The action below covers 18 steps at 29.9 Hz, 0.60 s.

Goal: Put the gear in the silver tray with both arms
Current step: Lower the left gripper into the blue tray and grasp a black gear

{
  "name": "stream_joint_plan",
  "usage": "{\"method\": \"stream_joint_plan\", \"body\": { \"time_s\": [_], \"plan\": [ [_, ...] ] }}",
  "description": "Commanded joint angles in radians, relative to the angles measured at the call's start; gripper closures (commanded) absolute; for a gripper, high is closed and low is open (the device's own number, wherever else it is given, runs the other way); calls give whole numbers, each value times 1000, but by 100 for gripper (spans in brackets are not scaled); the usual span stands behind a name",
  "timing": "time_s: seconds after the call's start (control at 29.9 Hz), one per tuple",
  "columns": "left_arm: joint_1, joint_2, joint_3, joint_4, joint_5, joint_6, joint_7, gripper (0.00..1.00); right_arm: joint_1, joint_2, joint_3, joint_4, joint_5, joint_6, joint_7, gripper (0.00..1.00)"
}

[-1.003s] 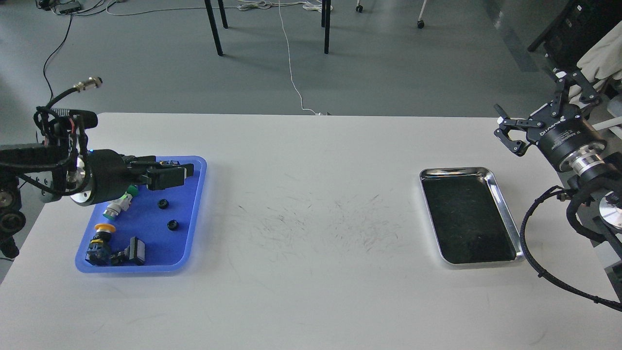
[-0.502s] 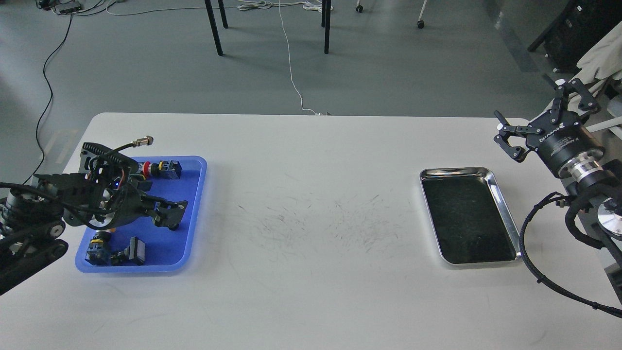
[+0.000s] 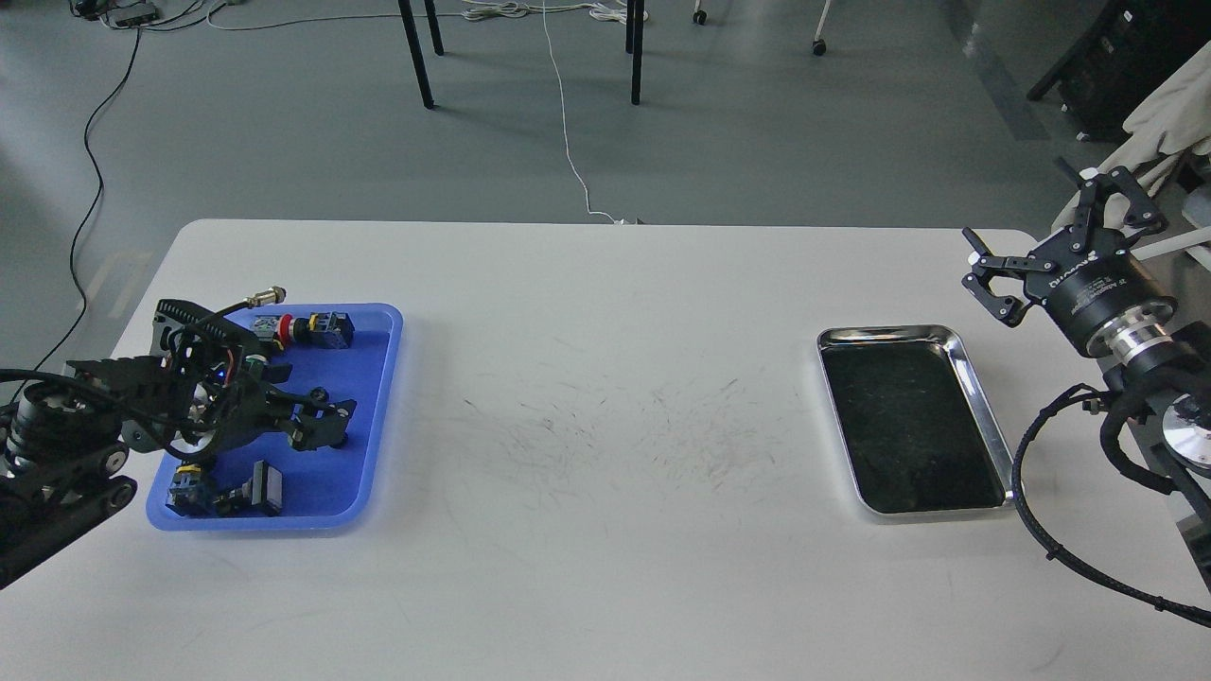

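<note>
My left gripper (image 3: 338, 423) hangs low over the right half of the blue tray (image 3: 384, 397), its two fingers spread apart. A small black gear (image 3: 319, 393) shows just above the lower finger. A second gear seen earlier is hidden by the lower finger. The silver tray (image 3: 984, 416) lies empty at the right of the white table. My right gripper (image 3: 1026, 210) is open and empty, held in the air beyond the silver tray's far right corner.
The blue tray also holds a red-button switch (image 3: 305, 328), a yellow-and-blue button unit (image 3: 184, 487) and a black switch (image 3: 266, 484). A cable with a metal plug (image 3: 274, 295) sticks up from my left wrist. Chair legs stand on the floor beyond.
My left arm has dropped down into the blue tray, and its gripper has come down beside the gears with fingers spread. My right gripper has shifted only slightly.
</note>
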<state>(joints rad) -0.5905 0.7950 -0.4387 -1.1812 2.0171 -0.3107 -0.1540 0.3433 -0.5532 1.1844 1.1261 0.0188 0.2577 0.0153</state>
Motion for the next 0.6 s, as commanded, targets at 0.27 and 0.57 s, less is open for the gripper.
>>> {"method": "stream_joint_plan", "body": {
  "time_s": [0.27,0.57],
  "plan": [
    [-14,-36,3,69,2,2,-6,9,0,-1,0,0,0,0,0,1],
    [-14,-54,21,109,-5,2,-18,18,-1,-1,-2,0,0,0,0,1]
  ]
}}
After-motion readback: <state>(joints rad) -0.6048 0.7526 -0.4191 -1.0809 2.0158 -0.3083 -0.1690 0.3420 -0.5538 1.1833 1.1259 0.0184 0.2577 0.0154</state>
